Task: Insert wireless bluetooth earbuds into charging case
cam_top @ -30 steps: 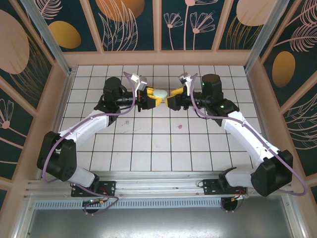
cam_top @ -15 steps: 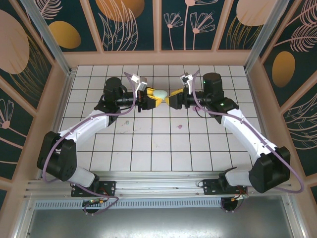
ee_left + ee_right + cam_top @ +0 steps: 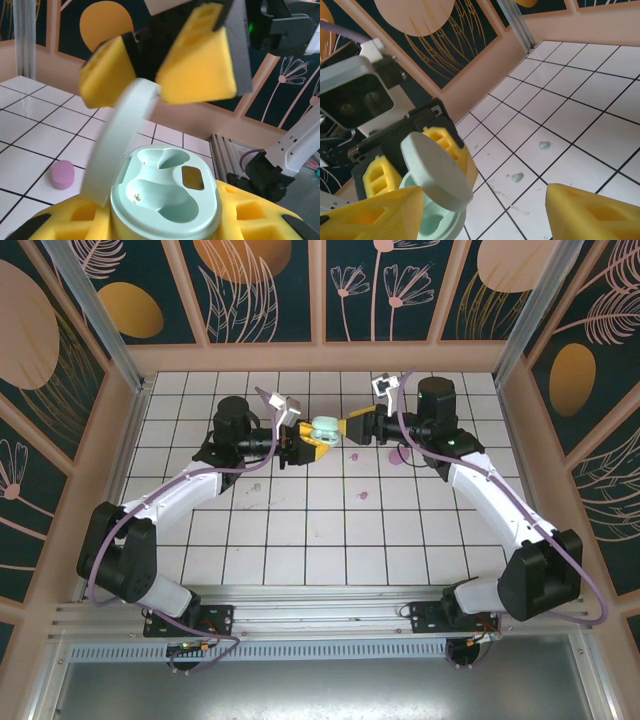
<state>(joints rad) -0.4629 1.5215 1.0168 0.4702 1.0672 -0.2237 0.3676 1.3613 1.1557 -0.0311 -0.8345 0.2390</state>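
Note:
My left gripper (image 3: 318, 435) is shut on the base of a mint-green charging case (image 3: 165, 200), held above the far middle of the table. Its lid (image 3: 120, 145) stands flipped up, and both sockets inside are bare. My right gripper (image 3: 150, 70) faces it with its jaws open, the lid's upper edge between its yellow fingers (image 3: 200, 65). Two mint earbuds (image 3: 543, 145) (image 3: 518, 177) lie on the tiles below. A purple-pink earbud (image 3: 63, 174) lies close under the case, and another (image 3: 365, 496) lies nearer the middle.
A purple oval case (image 3: 400, 454) lies on the tiles under the right arm's wrist. Peach-coloured walls (image 3: 130, 420) close the tiled floor on three sides, and a metal rail (image 3: 320, 600) with the arm bases runs along the near edge.
The mint case's lid has swung open from shut. My right gripper has moved up and back toward the far wall, uncovering the purple case. The left gripper has held still.

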